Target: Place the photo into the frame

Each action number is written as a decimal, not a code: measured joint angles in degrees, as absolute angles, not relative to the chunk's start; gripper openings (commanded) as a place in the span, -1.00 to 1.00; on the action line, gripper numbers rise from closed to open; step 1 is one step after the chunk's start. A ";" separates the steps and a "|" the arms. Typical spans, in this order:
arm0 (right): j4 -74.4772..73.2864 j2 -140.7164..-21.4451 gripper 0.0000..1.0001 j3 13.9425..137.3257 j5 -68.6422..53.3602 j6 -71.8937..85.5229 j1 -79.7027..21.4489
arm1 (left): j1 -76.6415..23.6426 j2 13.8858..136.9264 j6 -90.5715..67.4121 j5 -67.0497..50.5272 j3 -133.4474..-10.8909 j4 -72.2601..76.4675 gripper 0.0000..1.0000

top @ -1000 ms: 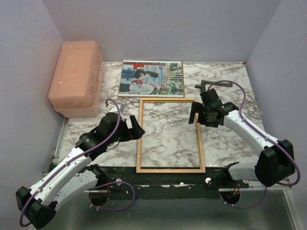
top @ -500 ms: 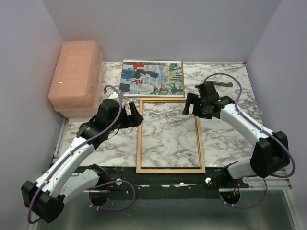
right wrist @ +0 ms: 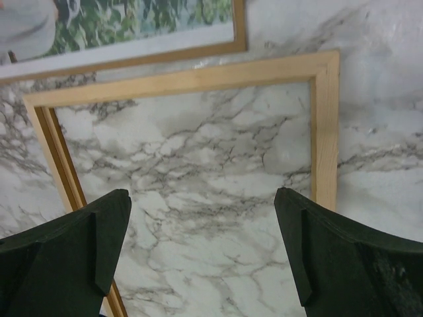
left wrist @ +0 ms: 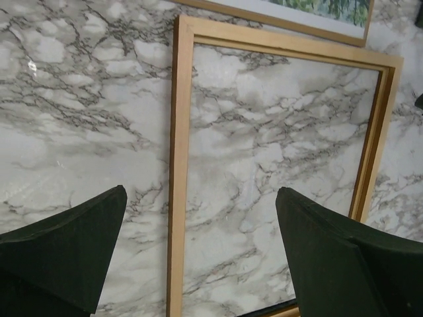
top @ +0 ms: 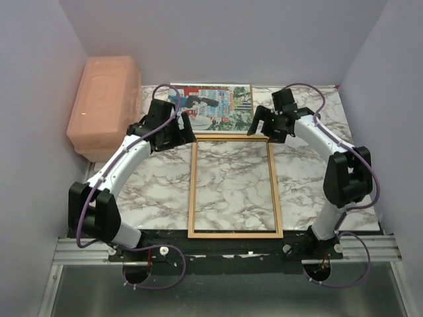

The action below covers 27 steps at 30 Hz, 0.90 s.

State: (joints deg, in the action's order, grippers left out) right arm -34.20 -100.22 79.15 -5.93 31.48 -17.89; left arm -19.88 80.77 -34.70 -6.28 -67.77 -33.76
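The photo (top: 210,107) lies flat at the back of the marble table, with a brown edge showing along its near side. Just in front of it lies the thin wooden frame (top: 192,191), with only marble inside. My left gripper (top: 178,134) hovers open over the frame's far left corner, beside the photo's near left corner. My right gripper (top: 260,125) hovers open over the far right corner. The left wrist view shows the frame (left wrist: 178,165) and the photo's edge (left wrist: 317,10) beyond the open left gripper (left wrist: 201,195). The right wrist view shows the frame (right wrist: 324,132), the photo (right wrist: 132,23) and the open right gripper (right wrist: 201,195).
A pink plastic box (top: 104,105) stands at the back left, close to the left arm's elbow. Grey walls enclose the marble table (top: 310,172) on three sides. The arm bases sit on a rail along the near edge.
Both arms have stretched from the frame's middle sides toward the back, bringing both grippers to the frame's far corners near the photo. Frame and photo have not moved.
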 measured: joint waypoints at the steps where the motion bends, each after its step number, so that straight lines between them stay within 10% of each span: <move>1: -34.20 -101.71 0.98 80.82 -6.79 31.46 -16.80 | -19.38 82.52 -34.68 -6.28 -69.21 -34.02 0.92; 21: -39.29 -130.43 0.90 110.78 -11.55 30.37 -12.64 | -10.35 109.95 -31.64 -4.49 -89.47 -40.05 0.88; 27: -40.38 -134.26 0.60 114.30 -11.99 30.63 -12.25 | -7.64 117.12 -29.50 -3.53 -97.51 -42.63 0.76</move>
State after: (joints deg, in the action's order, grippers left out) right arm -40.38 -134.26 114.30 -11.99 30.63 -12.25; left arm -7.64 117.12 -29.50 -3.53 -97.51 -42.63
